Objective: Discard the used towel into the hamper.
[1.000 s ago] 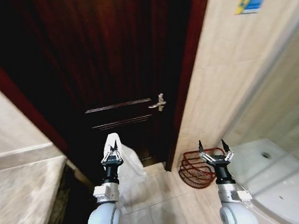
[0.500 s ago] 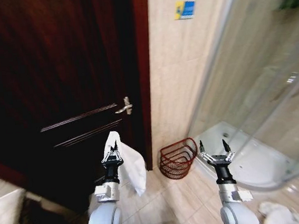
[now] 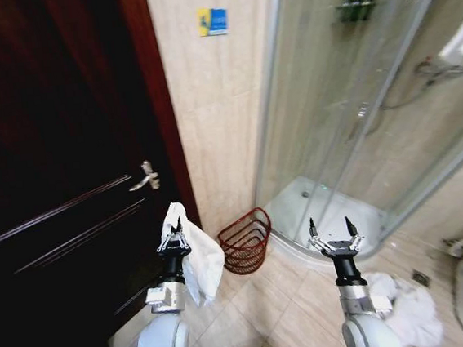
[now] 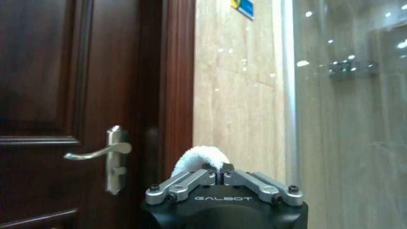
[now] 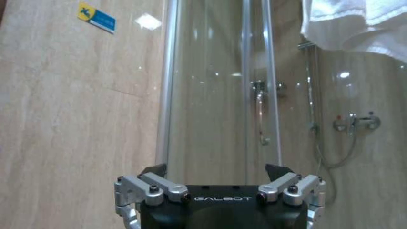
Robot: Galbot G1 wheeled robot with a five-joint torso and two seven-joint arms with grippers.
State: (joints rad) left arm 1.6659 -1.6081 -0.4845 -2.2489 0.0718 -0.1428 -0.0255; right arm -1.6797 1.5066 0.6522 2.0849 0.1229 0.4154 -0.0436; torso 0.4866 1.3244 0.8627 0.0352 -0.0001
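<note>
Bathroom with beige tiled wall, dark wooden door (image 3: 49,158) at the left and glass shower cabin (image 3: 348,105) at the right. Has turned to the right against one second ago: door pushed toward the left edge of the head view, shower cabin now broad in the picture. To be read as a move of the camera with the robot, not of the things.

Keeps the left gripper (image 3: 173,238) raised before the torso, jaws clenched on the white towel (image 3: 201,262), with the cloth hanging down beside the arm. Keeps the right gripper (image 3: 330,228) raised as well, jaws spread wide and holding nothing.

Hamper (image 3: 244,240) on the floor (image 3: 285,299) at the foot of the wall, between door frame and shower cabin, now ahead and between the two grippers, nearer to the left one.

Probably means a good facing for the drop. Towel not yet above the rim, so not discarded.
</note>
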